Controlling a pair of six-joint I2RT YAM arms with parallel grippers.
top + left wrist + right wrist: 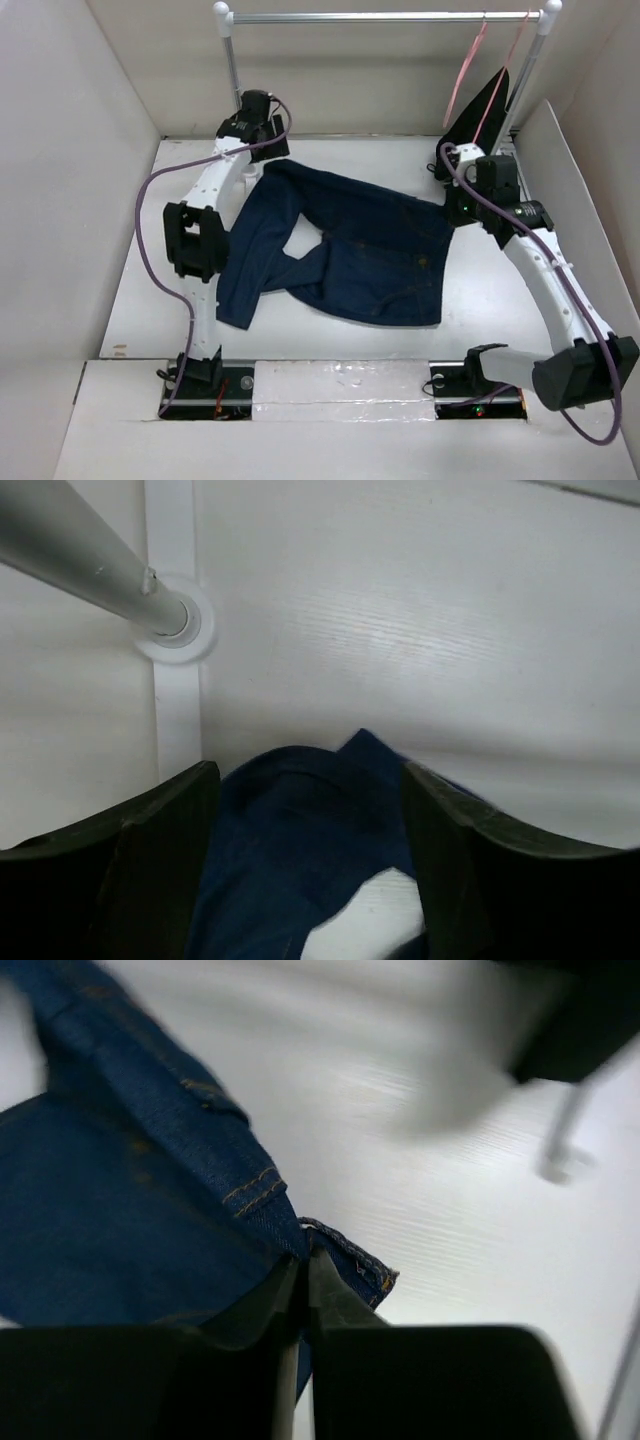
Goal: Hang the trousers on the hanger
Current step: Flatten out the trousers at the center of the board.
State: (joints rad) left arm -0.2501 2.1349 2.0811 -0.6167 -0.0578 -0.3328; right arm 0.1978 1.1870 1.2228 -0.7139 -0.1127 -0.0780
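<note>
The dark navy trousers (340,250) lie spread on the white table, their legs folded towards the left. My left gripper (258,170) hovers over their far left end. In the left wrist view this gripper (308,775) is open, with the cloth (290,850) lying loose between its fingers (160,860). My right gripper (450,200) is at the trousers' right corner. Seen from the right wrist, it (305,1255) is shut on the stitched denim edge (350,1255). The thin pale-pink hanger (465,75) hangs bare on the rail at the back right.
A metal rail (385,17) on two posts spans the back; its left post foot (172,630) stands just beyond my left gripper. A second pink hanger carrying black cloth (488,105) hangs near the right post. White walls enclose the table.
</note>
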